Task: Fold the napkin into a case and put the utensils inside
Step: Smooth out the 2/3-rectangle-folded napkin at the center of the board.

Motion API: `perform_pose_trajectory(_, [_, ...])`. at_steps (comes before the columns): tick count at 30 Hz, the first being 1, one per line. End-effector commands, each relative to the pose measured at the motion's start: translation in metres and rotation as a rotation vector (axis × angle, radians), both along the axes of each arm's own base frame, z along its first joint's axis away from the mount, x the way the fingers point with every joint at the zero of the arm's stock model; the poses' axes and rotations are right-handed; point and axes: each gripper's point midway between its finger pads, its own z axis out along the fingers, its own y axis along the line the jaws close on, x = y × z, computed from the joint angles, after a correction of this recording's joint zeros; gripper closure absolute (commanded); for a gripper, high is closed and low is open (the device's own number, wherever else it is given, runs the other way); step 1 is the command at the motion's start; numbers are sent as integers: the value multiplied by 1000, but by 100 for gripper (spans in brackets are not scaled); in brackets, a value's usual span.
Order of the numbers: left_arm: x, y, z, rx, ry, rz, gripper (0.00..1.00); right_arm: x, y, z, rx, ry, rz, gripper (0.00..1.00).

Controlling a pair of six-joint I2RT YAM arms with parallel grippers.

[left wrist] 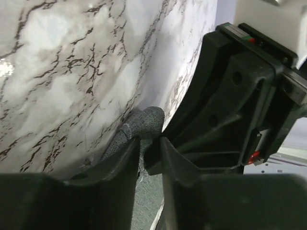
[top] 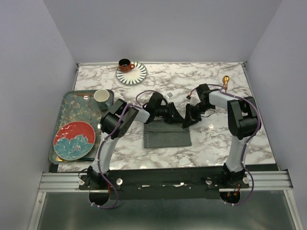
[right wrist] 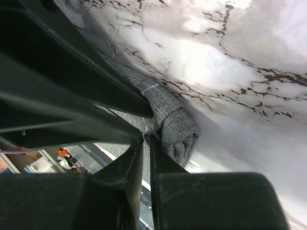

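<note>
Dark grey folded cloth napkin [top: 165, 136] is lying flat mid-table, just beyond the arm bases. Left gripper [left wrist: 148, 143] and right gripper [right wrist: 146, 139] are meeting tip to tip at its far edge, toward the right, where the cloth is bunching up. Left jaws are standing narrowly apart. Right jaws are showing only a slit and I can't tell if they're pinching cloth. Slim gold-copper metal utensil [top: 225, 80] is lying far right, well apart.

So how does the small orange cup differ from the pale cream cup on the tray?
The small orange cup is dark inside and sits on a black-and-white striped saucer at the far edge of the white marble table; the pale cream cup is light inside and sits on a green patterned tray at the left. The pale one looks wider than the orange one. Both stand upright.
</note>
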Motion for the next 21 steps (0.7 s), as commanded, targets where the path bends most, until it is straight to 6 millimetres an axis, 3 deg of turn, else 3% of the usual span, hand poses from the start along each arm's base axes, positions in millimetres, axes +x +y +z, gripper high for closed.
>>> perform_pose_trajectory(1, [-12,19,-7,28,4,-47,56,-7,-17,-32,-141,45,-27,83])
perform_pose_trajectory(3, [-19,25,5,8,-28,-80,53,-9,-19,-33,-152,52,-35,84])
perform_pose_trajectory(4, [-20,28,22,-10,-55,-89,53,-11,-20,-34,-160,56,-35,85])
perform_pose_trajectory(7, [-31,49,26,-3,-44,-99,52,-13,-22,-36,-172,64,-42,85])
perform_pose_trajectory(12, [-38,93,-4,42,44,-51,52,-15,-24,-39,-186,67,-47,86])
perform_pose_trajectory(17, [-43,118,-37,70,90,-45,52,-15,-28,-41,-207,59,-49,87])
perform_pose_trajectory(21, [-38,122,-28,17,110,-36,52,-16,-28,-42,-211,60,-45,87])
